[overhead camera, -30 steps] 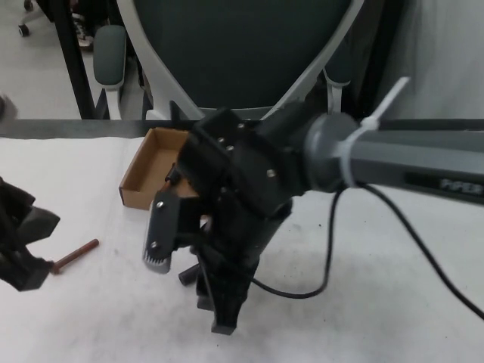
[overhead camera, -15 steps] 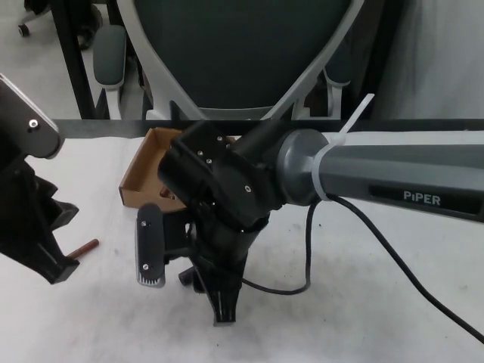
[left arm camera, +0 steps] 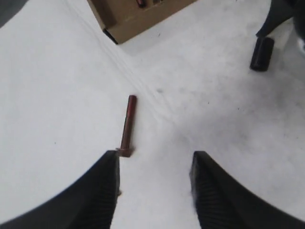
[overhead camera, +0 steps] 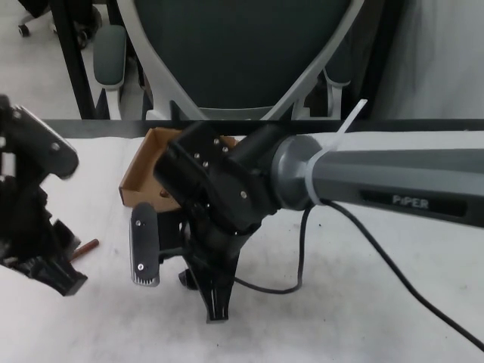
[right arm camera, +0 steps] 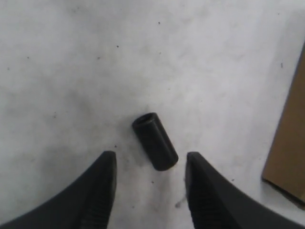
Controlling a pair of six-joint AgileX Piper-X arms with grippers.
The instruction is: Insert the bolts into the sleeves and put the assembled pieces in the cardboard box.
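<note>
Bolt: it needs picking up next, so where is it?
In the left wrist view the bolt lies on the bench just ahead of the left gripper, apart from the cardboard box.

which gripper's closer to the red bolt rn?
Left. The left gripper is open just short of the bolt, whose head lies by one fingertip. The right gripper is open over the black sleeve, farther along the bench near the cardboard box.

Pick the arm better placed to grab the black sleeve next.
Right. The right gripper hangs open directly over the sleeve; the left gripper is open beside the red bolt instead.
</note>
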